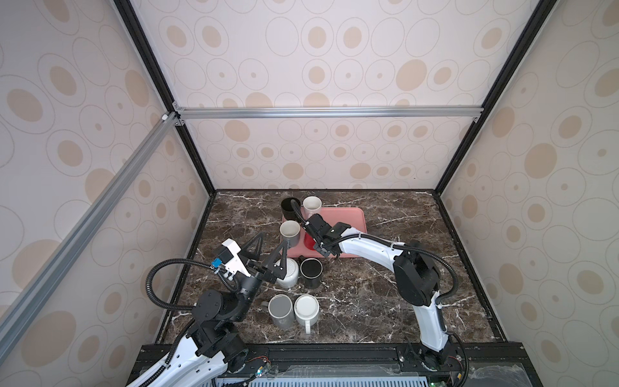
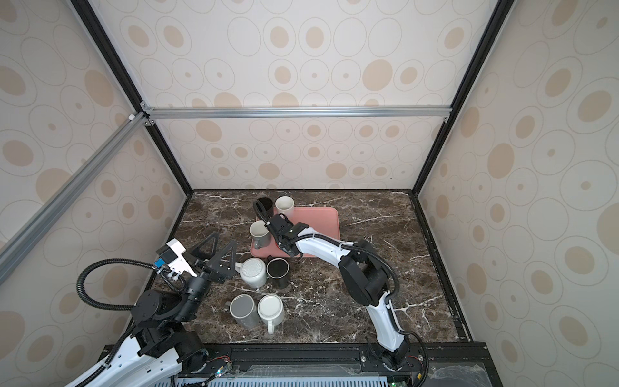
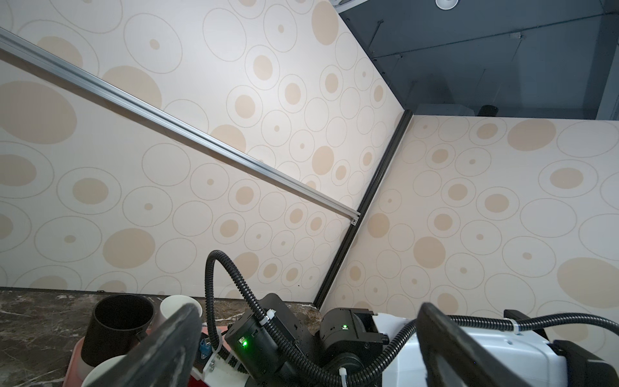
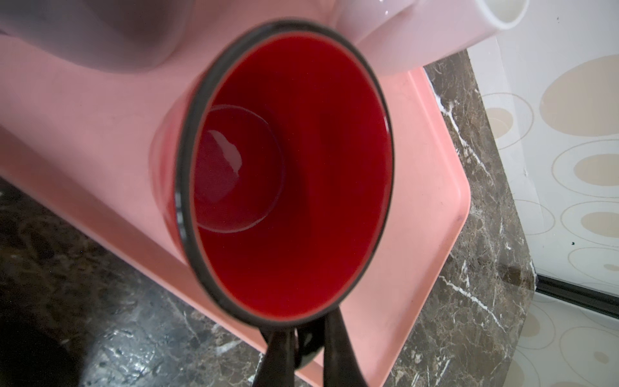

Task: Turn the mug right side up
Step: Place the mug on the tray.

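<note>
A red-lined mug with a thin dark rim fills the right wrist view. Its mouth is turned toward the camera and its glossy base is visible deep inside. It is upright or nearly so and sits over the near end of a pink tray. It cannot be told whether its base touches the tray. In a top view only a sliver of the red mug shows beneath the arm. The right gripper is clamped narrow on the mug at the edge of the rim, pinching a dark part that may be the handle or the wall. Which one is unclear. The mug looks like glazed ceramic: rigid, fairly heavy for a two-finger pinch, slick, and likely to chip if dropped. A hold at one edge probably lets it swing, so a slow turn and a gentle set-down on its base seem wise. The handle or the wall just under the rim looks like the sensible place to hold it. A pale mug stands close behind on the tray. Well apart, the left gripper is spread wide and empty above an upside-down white mug on the marble tabletop.
</note>
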`<state>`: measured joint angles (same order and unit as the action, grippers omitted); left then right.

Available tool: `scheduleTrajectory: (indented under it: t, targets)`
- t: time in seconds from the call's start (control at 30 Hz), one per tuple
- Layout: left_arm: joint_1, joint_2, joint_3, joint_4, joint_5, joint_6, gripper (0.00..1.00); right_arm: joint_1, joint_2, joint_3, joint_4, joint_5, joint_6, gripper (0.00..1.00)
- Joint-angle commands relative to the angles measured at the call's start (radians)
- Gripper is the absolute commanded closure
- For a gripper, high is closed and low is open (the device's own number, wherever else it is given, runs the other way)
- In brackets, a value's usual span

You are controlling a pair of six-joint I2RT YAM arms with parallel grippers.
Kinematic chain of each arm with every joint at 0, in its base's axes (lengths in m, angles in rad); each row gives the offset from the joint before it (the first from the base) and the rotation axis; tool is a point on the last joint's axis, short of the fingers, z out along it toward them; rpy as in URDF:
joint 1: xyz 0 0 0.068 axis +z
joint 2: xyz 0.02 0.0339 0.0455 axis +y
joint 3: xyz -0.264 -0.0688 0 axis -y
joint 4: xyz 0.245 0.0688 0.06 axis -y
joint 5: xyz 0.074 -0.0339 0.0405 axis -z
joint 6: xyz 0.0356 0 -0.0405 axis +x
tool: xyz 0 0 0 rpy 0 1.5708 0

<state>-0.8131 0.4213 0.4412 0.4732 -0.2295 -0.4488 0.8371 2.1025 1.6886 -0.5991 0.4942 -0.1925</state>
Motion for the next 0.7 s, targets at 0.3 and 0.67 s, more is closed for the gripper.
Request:
scheduleTrajectory:
  t: [0.3,0.67]
  targets:
    - [0.003,-0.004,-0.001,-0.018,-0.007,0.013,0.01,0.015,-0.015,0.006,0.064,0.033,0.016,0.43]
    - [0.003,0.025,0.012,-0.047,0.003,-0.003,0.01,0.011,-0.298,-0.169,0.19,-0.042,0.135,0.28]
